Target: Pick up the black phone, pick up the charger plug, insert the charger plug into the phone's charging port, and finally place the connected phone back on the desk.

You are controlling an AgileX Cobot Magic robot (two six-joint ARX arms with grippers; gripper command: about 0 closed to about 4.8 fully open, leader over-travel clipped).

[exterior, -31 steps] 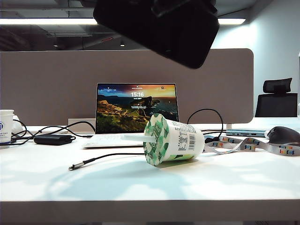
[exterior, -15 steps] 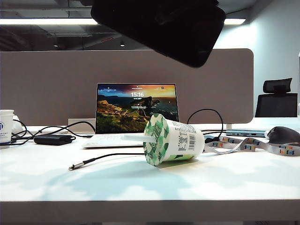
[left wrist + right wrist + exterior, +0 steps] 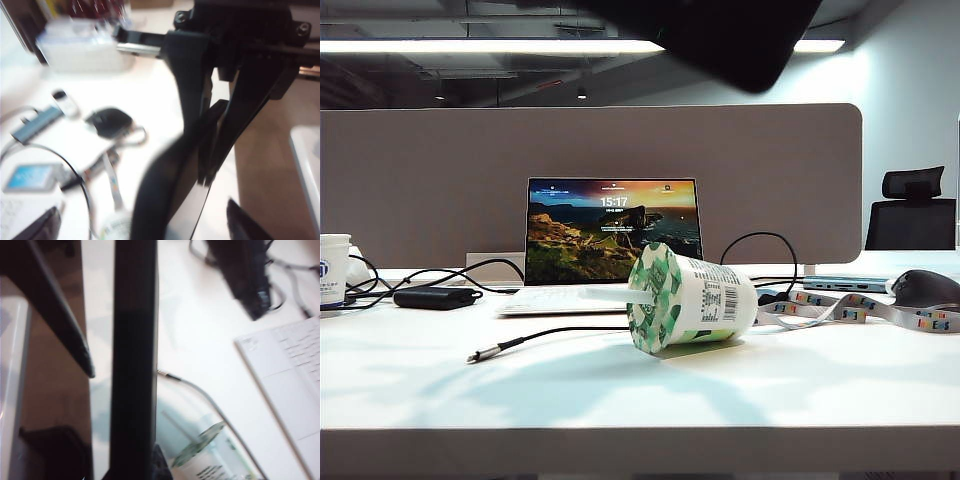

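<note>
The black phone [image 3: 720,35] hangs high over the desk [image 3: 640,400], partly cut off by the top of the exterior view. The right wrist view shows the phone [image 3: 134,365] edge-on, and my right gripper [image 3: 132,467] is shut on it. In the left wrist view my left gripper [image 3: 142,220] is open, its fingers [image 3: 242,225] wide apart on either side of the phone [image 3: 170,200] without touching it. The charger plug [image 3: 475,355] lies on the desk at the end of its thin black cable, also visible as a silvery tip [image 3: 162,374]. The charging port cannot be made out.
A green-and-white yoghurt cup [image 3: 690,298] lies on its side mid-desk. Behind it stands an open laptop [image 3: 610,230]. A small black box with cables [image 3: 435,297] and a white mug [image 3: 332,268] sit at the left. A mouse [image 3: 925,288] and a lanyard [image 3: 840,308] sit at the right.
The phone has moved up and to the right in the exterior view, so less of it shows at the top edge. Nothing on the desk has shifted.
</note>
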